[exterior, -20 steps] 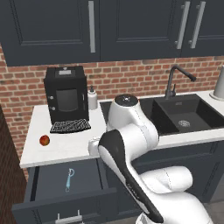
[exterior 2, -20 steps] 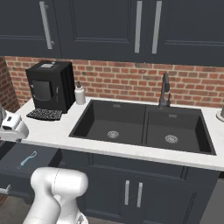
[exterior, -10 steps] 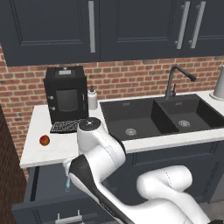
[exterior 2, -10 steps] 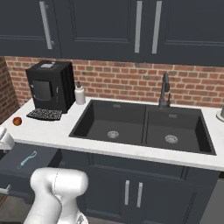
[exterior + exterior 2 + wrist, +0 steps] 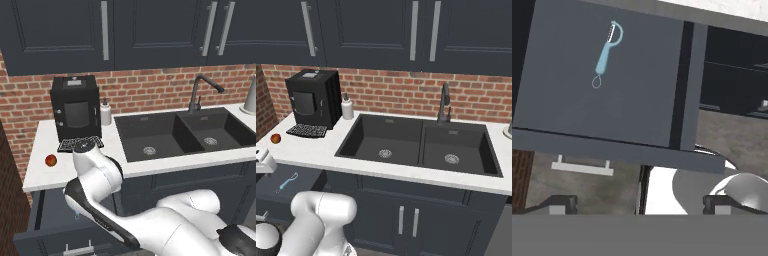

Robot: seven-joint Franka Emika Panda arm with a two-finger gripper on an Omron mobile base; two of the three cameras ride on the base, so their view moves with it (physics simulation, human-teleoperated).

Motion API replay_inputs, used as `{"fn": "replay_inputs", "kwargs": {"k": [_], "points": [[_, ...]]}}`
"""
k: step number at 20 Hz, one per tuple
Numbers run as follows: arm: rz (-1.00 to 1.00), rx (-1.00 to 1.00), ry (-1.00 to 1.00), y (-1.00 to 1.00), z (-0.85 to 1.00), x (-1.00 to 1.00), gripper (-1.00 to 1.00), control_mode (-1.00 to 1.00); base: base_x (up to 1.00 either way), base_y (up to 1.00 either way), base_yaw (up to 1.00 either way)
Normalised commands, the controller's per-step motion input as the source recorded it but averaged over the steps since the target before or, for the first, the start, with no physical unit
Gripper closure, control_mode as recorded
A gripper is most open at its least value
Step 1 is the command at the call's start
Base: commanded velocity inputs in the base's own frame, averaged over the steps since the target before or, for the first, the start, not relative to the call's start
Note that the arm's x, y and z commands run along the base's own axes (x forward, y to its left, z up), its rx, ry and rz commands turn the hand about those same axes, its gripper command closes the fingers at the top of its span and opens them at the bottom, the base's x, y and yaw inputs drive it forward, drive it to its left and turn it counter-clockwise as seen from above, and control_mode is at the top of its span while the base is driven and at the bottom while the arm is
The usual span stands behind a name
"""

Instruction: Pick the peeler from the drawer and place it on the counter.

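Note:
The light-blue peeler lies flat on the dark floor of the open drawer, looped head toward the far side. It also shows as a small pale utensil inside the drawer below the white counter. My gripper hovers above the drawer's front with the silver bar handle below it. It is open, its fingertips wide apart and holding nothing. In the left base view my arm covers most of the drawer.
A red apple sits at the counter's left end, near a black coffee machine and a soap bottle. The black double sink lies to the right. Dark cabinet doors stand below the counter.
My arm has swung left and down from over the counter to above the open drawer. The peeler and the apple have stayed put.

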Motion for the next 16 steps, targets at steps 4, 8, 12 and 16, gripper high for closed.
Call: {"fn": "replay_inputs", "kwargs": {"k": [4,8,12,16], "points": [[0.0,-0.01,0.0,0.2,-0.43,0.23,-1.0,-1.0,0.0,0.0,0.0],[0.0,-0.02,0.01,0.17,-0.52,0.48,-1.0,-1.0,0.0,0.0,0.0],[0.0,0.0,0.0,0.04,-0.5,0.41,-1.0,-1.0,0.0,0.0,0.0],[0.0,0.0,0.0,0.0,-0.56,0.17,-1.0,-1.0,0.0,0.0,0.0]]}}
